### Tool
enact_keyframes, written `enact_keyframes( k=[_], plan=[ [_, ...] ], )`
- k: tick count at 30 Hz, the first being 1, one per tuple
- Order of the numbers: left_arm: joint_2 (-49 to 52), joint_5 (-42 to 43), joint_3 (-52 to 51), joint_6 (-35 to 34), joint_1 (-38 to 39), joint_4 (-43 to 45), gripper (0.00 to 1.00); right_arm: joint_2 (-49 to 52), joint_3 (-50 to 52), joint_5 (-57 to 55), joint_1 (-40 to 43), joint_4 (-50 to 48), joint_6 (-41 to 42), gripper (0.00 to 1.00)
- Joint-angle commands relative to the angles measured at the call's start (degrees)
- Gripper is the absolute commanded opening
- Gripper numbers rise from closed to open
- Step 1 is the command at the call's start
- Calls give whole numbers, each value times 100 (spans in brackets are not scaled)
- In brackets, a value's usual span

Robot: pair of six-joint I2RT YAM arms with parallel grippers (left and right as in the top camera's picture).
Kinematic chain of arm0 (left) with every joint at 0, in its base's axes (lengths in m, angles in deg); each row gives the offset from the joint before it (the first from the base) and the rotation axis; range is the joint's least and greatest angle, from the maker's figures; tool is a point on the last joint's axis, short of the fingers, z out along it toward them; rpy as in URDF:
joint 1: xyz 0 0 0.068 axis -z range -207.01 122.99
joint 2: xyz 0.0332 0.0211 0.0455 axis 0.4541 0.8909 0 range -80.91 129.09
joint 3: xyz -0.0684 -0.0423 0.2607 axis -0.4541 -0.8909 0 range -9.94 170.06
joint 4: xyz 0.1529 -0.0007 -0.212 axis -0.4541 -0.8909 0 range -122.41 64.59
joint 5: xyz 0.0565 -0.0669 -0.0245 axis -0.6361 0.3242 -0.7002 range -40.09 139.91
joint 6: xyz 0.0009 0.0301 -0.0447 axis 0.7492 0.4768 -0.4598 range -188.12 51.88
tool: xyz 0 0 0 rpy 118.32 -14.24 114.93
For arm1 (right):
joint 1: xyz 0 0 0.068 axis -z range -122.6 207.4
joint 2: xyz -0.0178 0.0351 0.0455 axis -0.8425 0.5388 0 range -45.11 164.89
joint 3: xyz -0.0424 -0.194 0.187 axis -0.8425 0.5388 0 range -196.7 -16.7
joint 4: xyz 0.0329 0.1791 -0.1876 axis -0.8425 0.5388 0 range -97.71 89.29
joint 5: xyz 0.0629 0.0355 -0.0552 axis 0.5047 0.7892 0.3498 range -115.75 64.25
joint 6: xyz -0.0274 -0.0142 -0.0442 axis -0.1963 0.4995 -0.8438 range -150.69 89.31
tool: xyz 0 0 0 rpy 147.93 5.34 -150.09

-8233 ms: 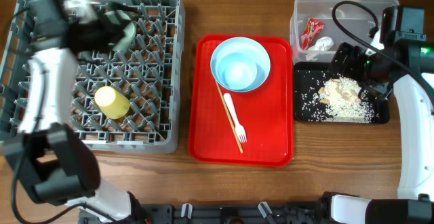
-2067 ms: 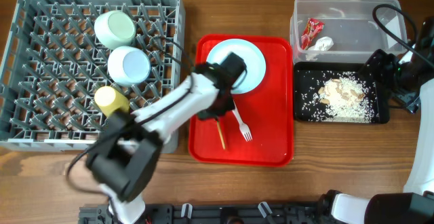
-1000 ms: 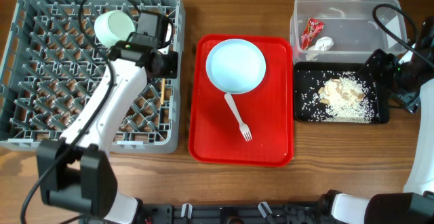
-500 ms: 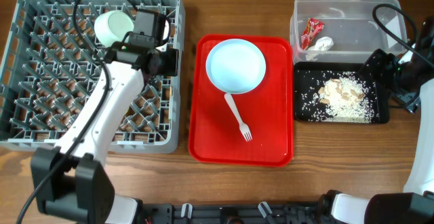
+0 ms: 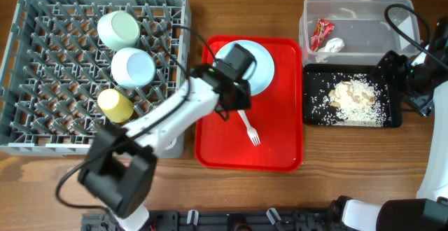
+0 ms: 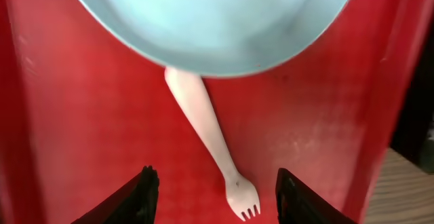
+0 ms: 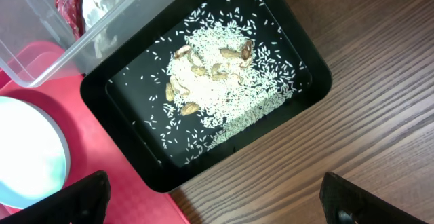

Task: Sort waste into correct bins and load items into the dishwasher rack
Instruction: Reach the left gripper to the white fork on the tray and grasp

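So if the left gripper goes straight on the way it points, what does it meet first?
Most likely the white fork, lying between the open left gripper's fingers on the red tray; depth is hard to judge.

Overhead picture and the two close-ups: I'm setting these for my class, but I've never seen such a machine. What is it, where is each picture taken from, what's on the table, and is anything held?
It is a robot with two arms at a wooden table, each ending in a two-finger gripper. One camera looks down; the others sit on the wrists, so each shows its own fingers. The grey dishwasher rack holds a pale-green cup, a pale-blue cup and a yellow cup. A red tray carries a pale-blue plate and a white fork. A clear tub holds a red wrapper and a tissue; a black tray holds rice scraps. The left gripper hangs open over the fork, the right gripper open near the black tray. Neither holds anything.
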Motion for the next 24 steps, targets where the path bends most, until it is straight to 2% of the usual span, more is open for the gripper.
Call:
enact_keyframes(
  k=[1,10,16,18,20,22,24],
  plan=[
    [529,-249,-7,-1005,498,-26,56,61,7,50,-2,-33,-72,100],
    [935,-251,-13,-1738,1180,-155,56,61,7,52,-4,-28,-74,100],
    [1268,-251,-13,-1735,1250,-131,57,61,7,52,-2,-26,-74,100],
    [1346,-229,-13,-1733,1255,-138,48,61,7,96,-4,-33,-74,100],
    [1349,-232,-15,-1733,1255,-109,30,61,7,94,-4,-35,-76,100],
    [1346,-232,-15,-1733,1241,-107,18,61,7,94,-2,-33,-79,100],
    [1346,-232,-15,-1733,1237,-107,16,61,7,94,-2,-35,-76,100]
  ],
)
